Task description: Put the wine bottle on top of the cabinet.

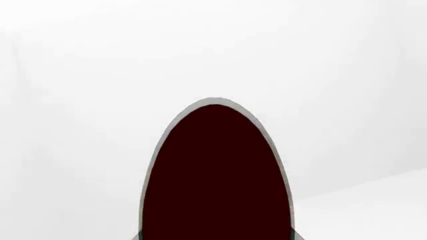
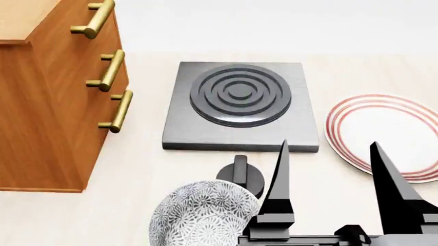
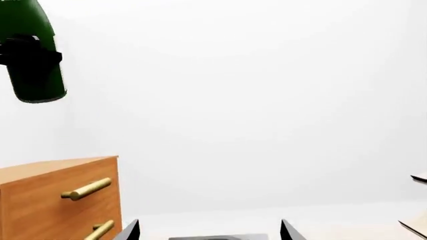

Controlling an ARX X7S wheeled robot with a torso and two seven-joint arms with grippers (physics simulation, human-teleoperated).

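The wine bottle (image 3: pixel 37 82) hangs in the air in the right wrist view, its dark green lower body high above the cabinet (image 3: pixel 57 200). My left gripper (image 3: pixel 28 57) is a black band shut across the bottle. In the left wrist view a dark oval with a grey rim, the bottle (image 1: pixel 217 175), fills the space between the jaws. The head view shows the reddish-brown cabinet (image 2: pixel 48 113) with brass handles at the left; the bottle is out of that view. My right gripper (image 2: pixel 329 146) stands open and empty over the counter.
A grey square hob plate (image 2: pixel 239 105) with raised rings lies in the middle. A red-rimmed white plate (image 2: pixel 386 133) lies at the right. A patterned bowl (image 2: pixel 202 218) and a black knob (image 2: pixel 239 177) sit near the front.
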